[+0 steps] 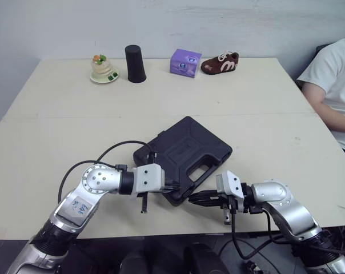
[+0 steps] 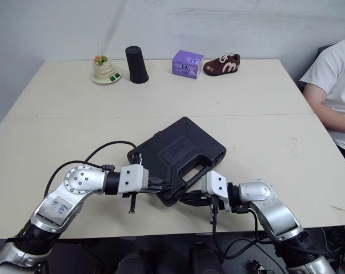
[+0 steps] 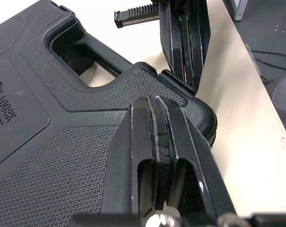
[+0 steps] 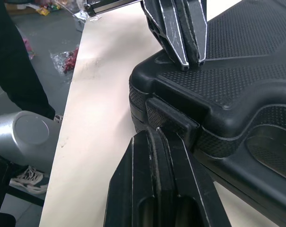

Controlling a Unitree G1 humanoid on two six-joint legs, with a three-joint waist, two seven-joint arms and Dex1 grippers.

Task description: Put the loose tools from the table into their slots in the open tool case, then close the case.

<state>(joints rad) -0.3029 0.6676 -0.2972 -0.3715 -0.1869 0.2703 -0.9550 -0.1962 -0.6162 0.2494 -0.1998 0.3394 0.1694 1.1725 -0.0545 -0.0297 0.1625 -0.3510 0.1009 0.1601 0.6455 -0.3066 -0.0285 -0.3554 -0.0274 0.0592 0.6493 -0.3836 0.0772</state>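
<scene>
right wrist view: tool case (image 4: 237, 71) shut; left gripper (image 4: 188, 59), right gripper (image 4: 155, 137) clenched empty; latch (image 4: 174, 118) just ahead likely needs pressing.

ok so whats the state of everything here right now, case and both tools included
tool case: closed, lying flat
left tool: shut, holding nothing, tip over the case's near corner
right tool: shut, holding nothing, tip at the case's near edge
black cylinder: standing upright
purple box: resting flat
</scene>
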